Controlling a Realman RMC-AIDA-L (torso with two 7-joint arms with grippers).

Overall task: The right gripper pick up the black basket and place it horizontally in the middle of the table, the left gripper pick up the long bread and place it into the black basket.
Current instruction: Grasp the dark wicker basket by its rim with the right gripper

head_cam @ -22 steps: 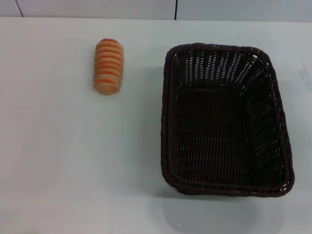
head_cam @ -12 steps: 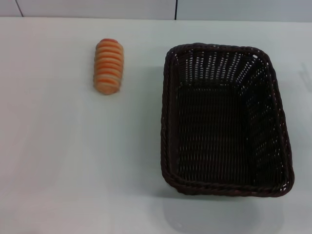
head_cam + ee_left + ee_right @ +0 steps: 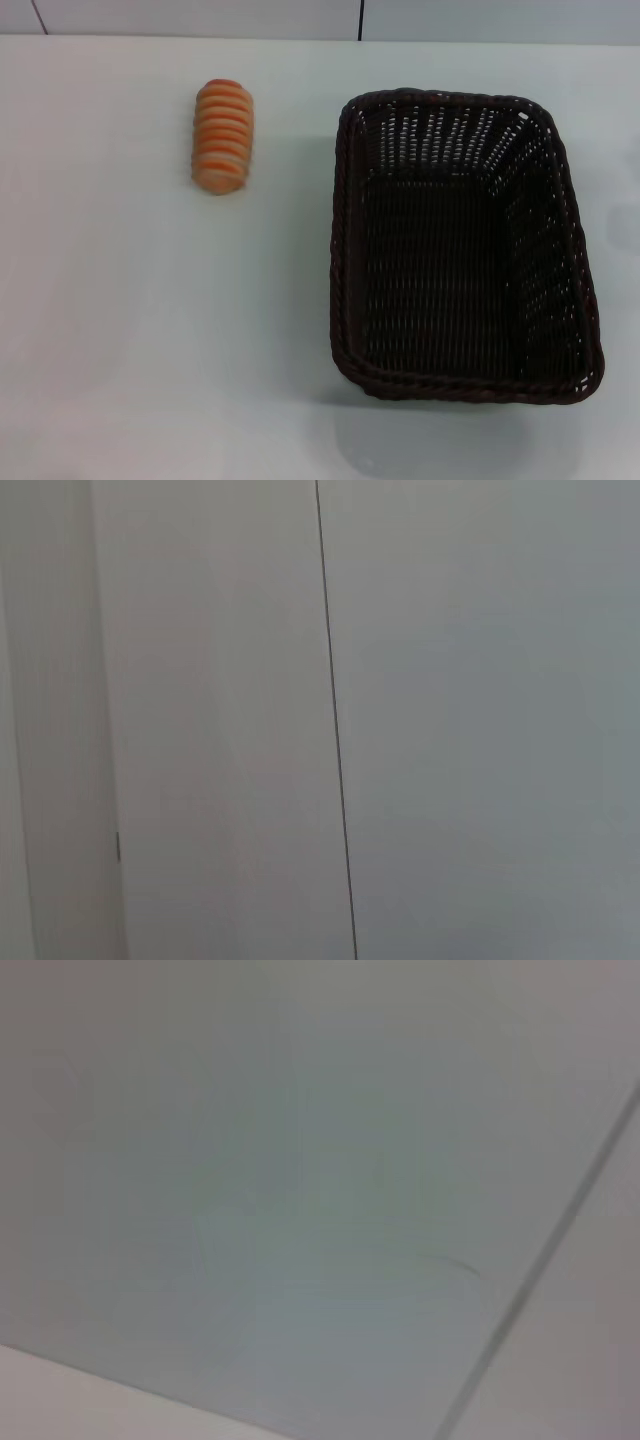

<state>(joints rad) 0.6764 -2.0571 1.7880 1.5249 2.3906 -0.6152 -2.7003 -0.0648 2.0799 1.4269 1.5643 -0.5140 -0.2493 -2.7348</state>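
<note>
The black basket point(image 3: 462, 245) stands on the right half of the white table point(image 3: 130, 330) in the head view, its long side running away from me, and it is empty. The long bread point(image 3: 222, 136), tan-orange with pale ridges, lies at the back left, apart from the basket. Neither gripper shows in any view. Both wrist views show only plain grey-white surfaces with a thin dark seam.
A pale wall with a dark vertical seam point(image 3: 361, 18) runs behind the table's far edge. Bare tabletop lies left of the basket and in front of the bread.
</note>
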